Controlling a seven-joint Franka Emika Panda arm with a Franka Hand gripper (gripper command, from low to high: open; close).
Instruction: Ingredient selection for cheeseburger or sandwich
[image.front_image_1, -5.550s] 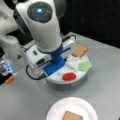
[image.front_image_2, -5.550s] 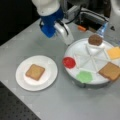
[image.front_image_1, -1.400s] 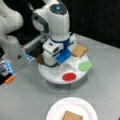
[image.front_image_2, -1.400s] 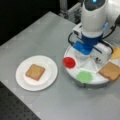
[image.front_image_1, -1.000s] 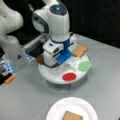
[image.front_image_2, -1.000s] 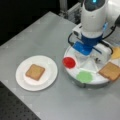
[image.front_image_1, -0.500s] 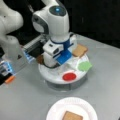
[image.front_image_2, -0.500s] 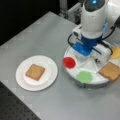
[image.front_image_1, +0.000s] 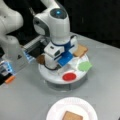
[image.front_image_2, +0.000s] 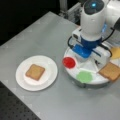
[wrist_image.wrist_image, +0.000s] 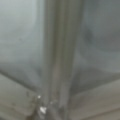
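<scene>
A tan bread square (image.front_image_1: 72, 116) (image.front_image_2: 35, 72) lies alone on the white paper plate (image.front_image_1: 57, 112) (image.front_image_2: 23, 82); this is the cheeseburger or sandwich as it stands. The other ingredients sit in the white divided tray (image.front_image_1: 50, 77) (image.front_image_2: 72, 76): a red disc (image.front_image_1: 69, 76) (image.front_image_2: 69, 62), green lettuce (image.front_image_1: 84, 66) (image.front_image_2: 84, 76), a second bread square (image.front_image_1: 80, 50) (image.front_image_2: 110, 71), yellow cheese (image.front_image_2: 115, 53) and a brown patty (image.front_image_1: 40, 59). My gripper (image.front_image_1: 52, 65) (image.front_image_2: 96, 58) reaches down at the tray's middle. The hand hides its fingertips. A white tray ridge (wrist_image.wrist_image: 57, 62) fills the wrist view.
The tray and the plate stand on a grey metal table (image.front_image_2: 42, 37). In a front view, the arm's white base (image.front_image_1: 10, 37) with blue-lit electronics stands at the left, with an orange piece (image.front_image_1: 10, 79) by it. Dark floor lies beyond the table's edges.
Since 5.5 s ago the arm has swung over the tray and come down into it, covering the patty's compartment in one view. Over the last second it has hardly moved.
</scene>
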